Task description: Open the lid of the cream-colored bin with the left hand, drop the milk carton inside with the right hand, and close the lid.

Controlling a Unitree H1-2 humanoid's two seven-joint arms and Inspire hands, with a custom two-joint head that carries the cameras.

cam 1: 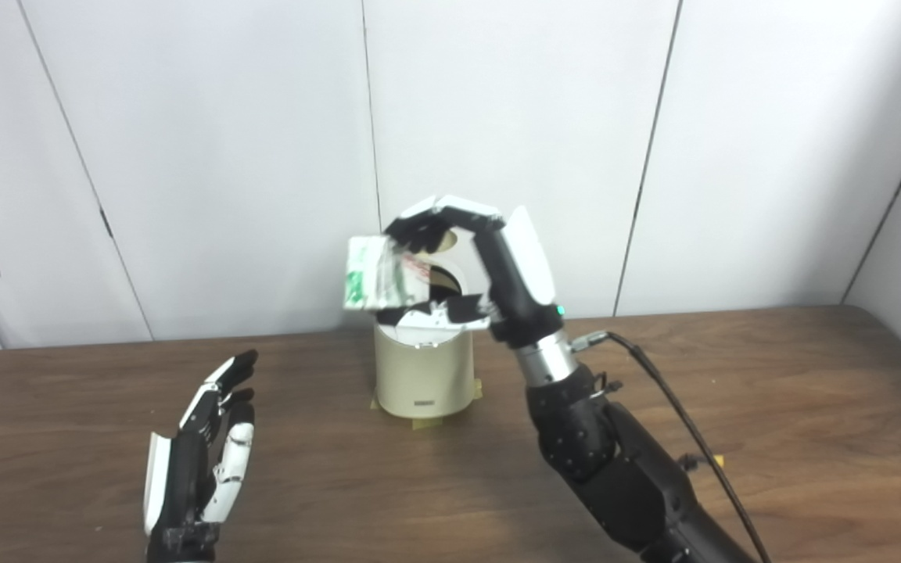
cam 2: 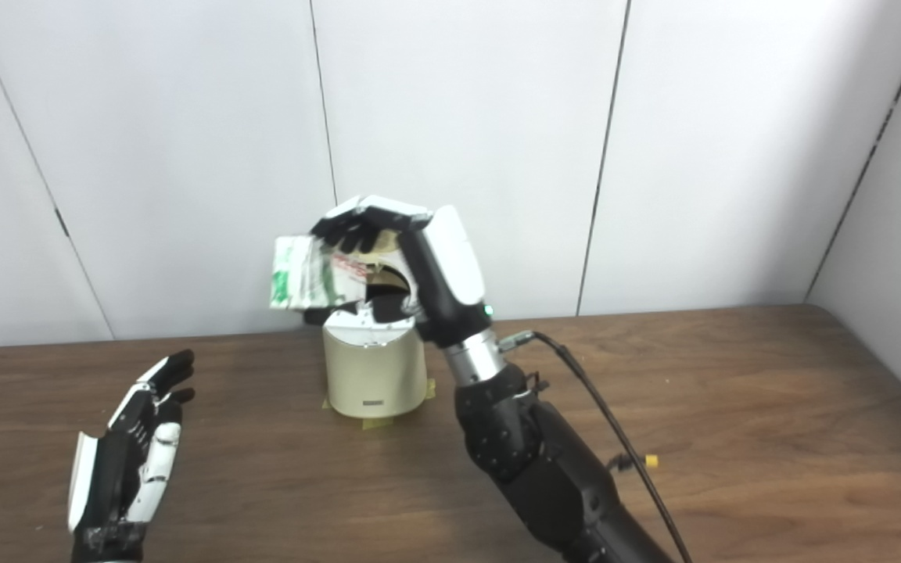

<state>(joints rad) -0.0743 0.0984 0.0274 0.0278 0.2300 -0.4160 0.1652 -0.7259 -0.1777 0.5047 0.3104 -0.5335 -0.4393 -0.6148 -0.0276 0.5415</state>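
The cream-colored bin (cam 1: 424, 375) stands at the middle of the table, taped at its base. Its lid (cam 1: 450, 270) is tipped up behind the opening, partly hidden by my right hand. My right hand (cam 1: 470, 262) hovers just above the bin's mouth, shut on the white and green milk carton (cam 1: 376, 275), which lies sideways and sticks out to the left. My left hand (cam 1: 204, 453) is open, fingers apart, over the table well to the left and nearer than the bin, touching nothing.
A black cable (cam 1: 681, 407) runs from my right wrist across the wooden table (cam 1: 795, 407). White wall panels stand close behind the bin. A small yellow piece (cam 2: 651, 460) lies by the cable.
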